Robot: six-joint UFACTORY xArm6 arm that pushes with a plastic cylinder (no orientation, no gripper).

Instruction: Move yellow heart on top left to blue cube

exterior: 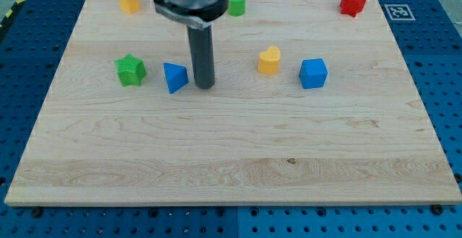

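The yellow heart [269,60] sits on the wooden board just left of the blue cube [313,73], with a small gap between them. My tip [205,86] rests on the board to the heart's left, right beside a blue triangular block [175,77]. The rod rises straight up to the arm's dark round head at the view's top.
A green star [131,70] lies left of the blue triangle. Along the view's top edge are a yellow block [129,0], a green block [237,3] partly behind the arm, and a red block [353,2]. The board [231,159] lies on a blue pegboard.
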